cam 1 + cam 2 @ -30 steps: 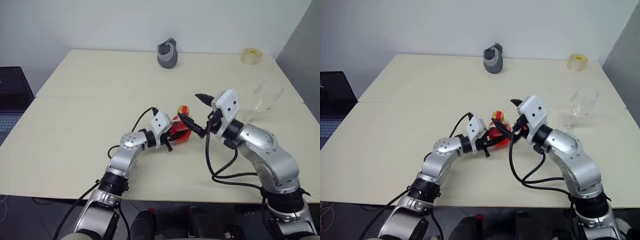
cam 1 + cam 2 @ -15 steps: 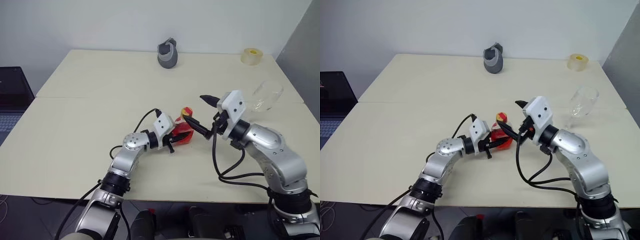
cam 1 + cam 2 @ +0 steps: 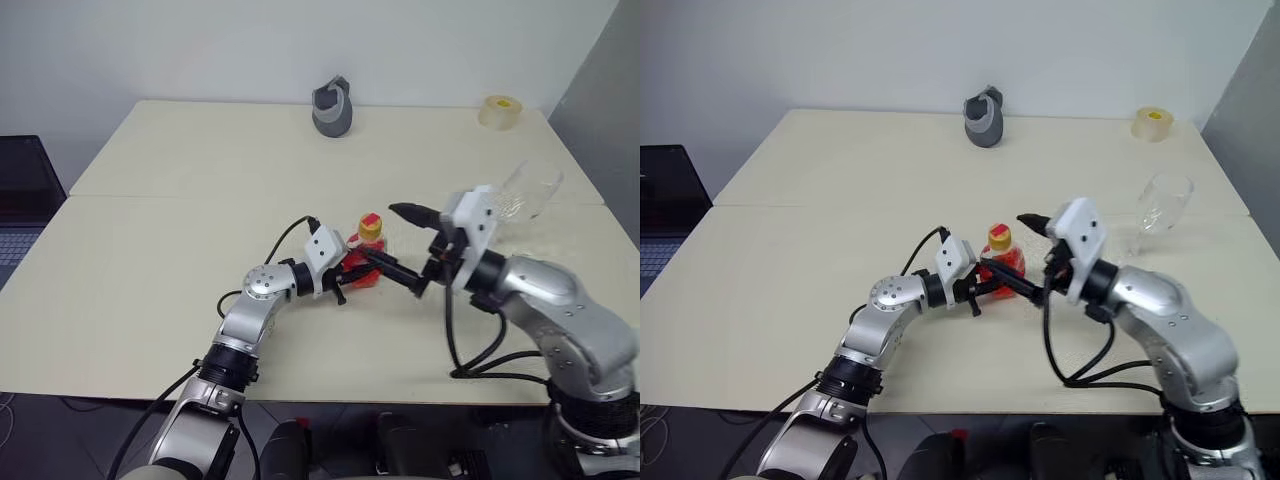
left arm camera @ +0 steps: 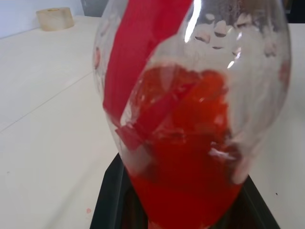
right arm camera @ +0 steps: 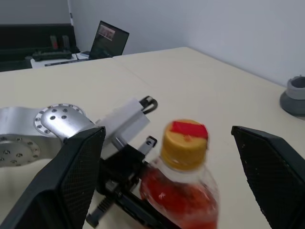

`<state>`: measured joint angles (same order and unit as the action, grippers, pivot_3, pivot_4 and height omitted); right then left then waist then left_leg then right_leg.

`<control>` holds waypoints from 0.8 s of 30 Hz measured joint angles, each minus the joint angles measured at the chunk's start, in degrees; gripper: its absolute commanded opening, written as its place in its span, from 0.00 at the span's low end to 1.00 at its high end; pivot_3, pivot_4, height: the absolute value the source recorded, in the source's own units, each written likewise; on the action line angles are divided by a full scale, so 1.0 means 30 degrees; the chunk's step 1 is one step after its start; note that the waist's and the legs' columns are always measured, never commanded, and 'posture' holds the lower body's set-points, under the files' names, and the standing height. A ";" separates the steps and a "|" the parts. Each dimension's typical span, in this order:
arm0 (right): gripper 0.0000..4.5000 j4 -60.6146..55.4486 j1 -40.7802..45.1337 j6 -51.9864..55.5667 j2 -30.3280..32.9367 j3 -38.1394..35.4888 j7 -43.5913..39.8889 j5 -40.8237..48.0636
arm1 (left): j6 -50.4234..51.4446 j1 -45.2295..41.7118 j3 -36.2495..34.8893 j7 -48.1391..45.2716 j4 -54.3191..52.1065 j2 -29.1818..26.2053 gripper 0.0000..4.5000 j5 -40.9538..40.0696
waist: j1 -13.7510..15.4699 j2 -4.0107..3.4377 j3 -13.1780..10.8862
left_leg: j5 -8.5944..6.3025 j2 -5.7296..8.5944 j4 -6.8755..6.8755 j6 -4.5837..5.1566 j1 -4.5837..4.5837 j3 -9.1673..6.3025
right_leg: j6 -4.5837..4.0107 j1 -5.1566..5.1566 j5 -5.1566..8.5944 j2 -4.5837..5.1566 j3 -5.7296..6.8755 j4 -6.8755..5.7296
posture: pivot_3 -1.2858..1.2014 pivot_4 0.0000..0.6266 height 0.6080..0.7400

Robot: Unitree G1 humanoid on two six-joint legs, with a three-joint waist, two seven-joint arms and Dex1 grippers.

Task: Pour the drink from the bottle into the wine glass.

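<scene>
1. The bottle (image 3: 1002,263) now stands upright near the centre of the counter (image 3: 820,200); a second ago it leaned toward the right arm, its cap close to that arm's lower finger.
2. The left pincer (image 3: 985,285) remains pinching the bottle at its lower body, reaching in from the bottle's 9 o'clock side. No shift of that arm is evident between frames.
3. The right pincer (image 3: 1030,255) has drawn back toward 3 o'clock and rolled. Its fingers stay spread wide with the cap between them in the right wrist view, clear of both.
4. In the right eye view the lower right finger crosses in front of the bottle's base; contact there cannot be determined.
5. The cap (image 5: 185,138) is on, yellow with a red top.
6. The drink (image 4: 190,157) fills the lower bottle in the left wrist view; the neck and cap are cut off there, and the left fingers (image 4: 112,200) show as dark edges under the base.
7. The glass (image 3: 1160,205) stands at 2 o'clock of the bottle, well apart. In the left eye view its stem and foot are hidden behind the right wrist housing.
8. The grey object (image 3: 986,117) at the counter's far edge cannot be identified. A tape roll (image 3: 1151,122) sits at the far right corner.
</scene>
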<state>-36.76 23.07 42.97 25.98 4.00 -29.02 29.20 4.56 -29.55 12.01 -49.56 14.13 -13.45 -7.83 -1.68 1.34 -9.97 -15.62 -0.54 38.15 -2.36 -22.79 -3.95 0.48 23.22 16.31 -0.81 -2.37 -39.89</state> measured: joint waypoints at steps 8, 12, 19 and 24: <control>1.00 0.2095 0.0492 -0.1272 -0.1638 0.1001 0.1881 -0.2344 | -0.0001 0.0000 0.0000 0.0000 0.0000 -0.0001 0.20 0.0002 | 0.0010 0.0000 0.0000 | 0.0002 0.0012 0.0003 -0.0003 -0.0006 0.0002 | 0.0000 0.0001 0.0000 0.0014 -0.0002 0.0008 | 0.52 0.24 1.00; 1.00 0.2735 0.0479 -0.1576 -0.1557 0.0681 0.1952 -0.2631 | 0.0001 0.0000 0.0005 0.0005 -0.0002 -0.0004 0.20 0.0002 | 0.0009 -0.0001 0.0000 | 0.0001 0.0007 0.0001 -0.0003 -0.0004 0.0001 | 0.0000 0.0000 0.0000 0.0014 0.0001 0.0006 | 0.52 0.24 1.00; 1.00 0.1890 -0.0594 -0.1181 -0.0112 -0.0932 0.0680 -0.0999 | 0.0045 -0.0001 0.0032 0.0045 -0.0022 0.0053 0.20 0.0004 | 0.0014 0.0000 0.0000 | -0.0001 0.0014 0.0003 0.0001 -0.0010 0.0000 | 0.0000 0.0000 0.0000 0.0016 0.0000 0.0010 | 0.52 0.24 1.00; 1.00 0.1880 -0.1265 -0.0704 0.1610 -0.3127 0.0190 -0.0296 | 0.0047 0.0008 -0.0009 -0.0009 -0.0014 -0.0110 0.19 -0.0001 | 0.0020 0.0000 0.0000 | -0.0001 0.0010 -0.0001 0.0002 -0.0004 0.0005 | 0.0000 0.0000 0.0000 0.0013 -0.0002 0.0006 | 0.52 0.24 1.00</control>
<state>-31.12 19.27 40.85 30.81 -5.38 -28.45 28.31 4.70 -29.52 11.98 -49.59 14.09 -13.78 -7.83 -1.62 1.34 -9.97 -15.63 -0.51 38.14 -2.35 -22.81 -3.94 0.47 23.22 16.31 -0.78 -2.37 -39.87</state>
